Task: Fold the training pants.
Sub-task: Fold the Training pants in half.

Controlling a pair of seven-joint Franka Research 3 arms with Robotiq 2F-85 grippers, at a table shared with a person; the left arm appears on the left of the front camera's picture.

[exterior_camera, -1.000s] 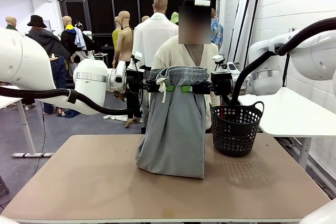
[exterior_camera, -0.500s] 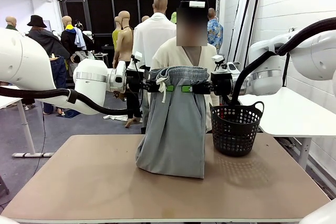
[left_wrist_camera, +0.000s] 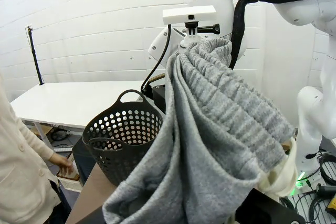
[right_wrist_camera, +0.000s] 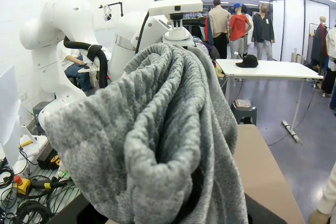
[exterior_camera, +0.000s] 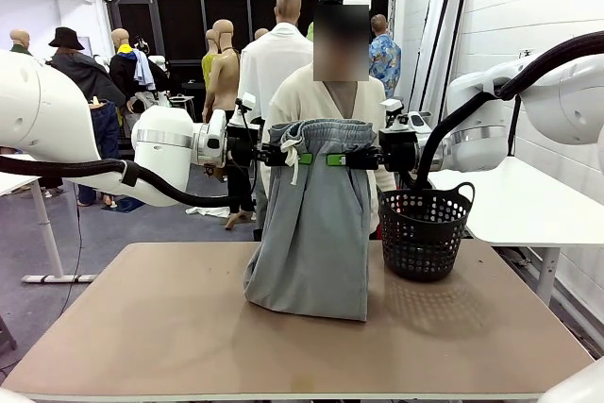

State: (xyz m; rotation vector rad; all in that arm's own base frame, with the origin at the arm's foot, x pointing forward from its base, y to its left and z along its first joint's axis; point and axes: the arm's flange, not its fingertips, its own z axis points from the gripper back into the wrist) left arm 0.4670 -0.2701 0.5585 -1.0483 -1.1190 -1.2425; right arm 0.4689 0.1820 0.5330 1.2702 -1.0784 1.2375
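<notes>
While both grippers, left (exterior_camera: 300, 158) and right (exterior_camera: 337, 159), clench the waistband, the training pants (exterior_camera: 311, 233) hang onto the table (exterior_camera: 142, 327) beside the basket (exterior_camera: 423, 233).

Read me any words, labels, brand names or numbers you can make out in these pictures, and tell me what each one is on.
No text can be read in these pictures.
Training pants: plain grey, no print or label showing.
Black basket: no label showing.
Left gripper and right gripper, both shut on the waistband: no markings legible.
Items on the white table in the right wrist view: too small to read.
</notes>
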